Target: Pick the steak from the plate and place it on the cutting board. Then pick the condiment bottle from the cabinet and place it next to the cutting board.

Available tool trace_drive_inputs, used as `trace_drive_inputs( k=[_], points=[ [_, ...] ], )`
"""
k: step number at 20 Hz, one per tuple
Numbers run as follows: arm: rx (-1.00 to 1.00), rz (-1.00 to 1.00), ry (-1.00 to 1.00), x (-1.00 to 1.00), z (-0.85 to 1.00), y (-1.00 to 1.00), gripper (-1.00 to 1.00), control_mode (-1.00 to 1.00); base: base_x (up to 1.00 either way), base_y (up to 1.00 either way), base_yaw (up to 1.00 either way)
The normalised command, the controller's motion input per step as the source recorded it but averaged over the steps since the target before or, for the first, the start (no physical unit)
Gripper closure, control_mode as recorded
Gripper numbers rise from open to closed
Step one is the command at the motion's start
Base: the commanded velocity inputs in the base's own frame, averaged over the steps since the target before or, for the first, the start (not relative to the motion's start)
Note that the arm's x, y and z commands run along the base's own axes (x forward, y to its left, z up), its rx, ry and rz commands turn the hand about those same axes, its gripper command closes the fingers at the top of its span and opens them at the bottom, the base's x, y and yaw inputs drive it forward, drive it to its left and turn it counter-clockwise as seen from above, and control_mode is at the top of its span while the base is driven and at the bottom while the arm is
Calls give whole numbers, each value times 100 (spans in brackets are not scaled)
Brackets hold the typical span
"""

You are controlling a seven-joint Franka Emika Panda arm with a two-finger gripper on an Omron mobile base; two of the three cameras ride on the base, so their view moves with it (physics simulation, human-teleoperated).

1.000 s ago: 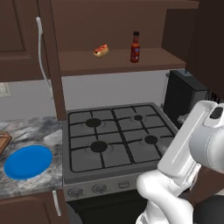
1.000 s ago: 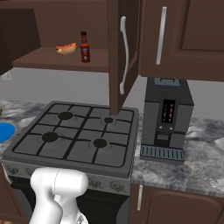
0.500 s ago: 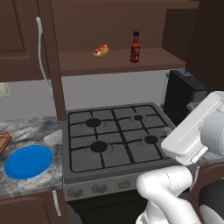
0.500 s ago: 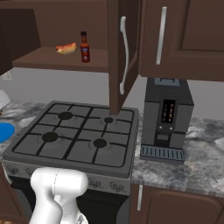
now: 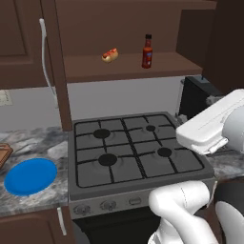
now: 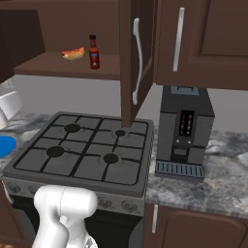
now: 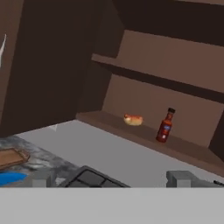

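Bottle (image 7: 165, 126) upright on cabinet (image 7: 144, 87) shelf, right of centre in hand view, well above and beyond the claw (image 7: 112, 180). Claw spread wide, holding nothing.

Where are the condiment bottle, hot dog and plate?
condiment bottle (image 5: 147, 53), left base view, on its red body.
hot dog (image 5: 110, 55), left base view, on the bun's middle.
plate (image 5: 31, 176), left base view, on its bare blue face.
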Motion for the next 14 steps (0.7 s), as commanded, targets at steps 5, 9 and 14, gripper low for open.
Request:
trace_drive_inputs(
  k=[5,9,14],
  points=[
    [15,0,-19,31,6,0,-100,-100,0,0,0],
    [9,0,-17,29,0,0,-100,-100,0,0,0],
    [3,0,-15,31,0,0,-100,-100,0,0,0]
  ],
)
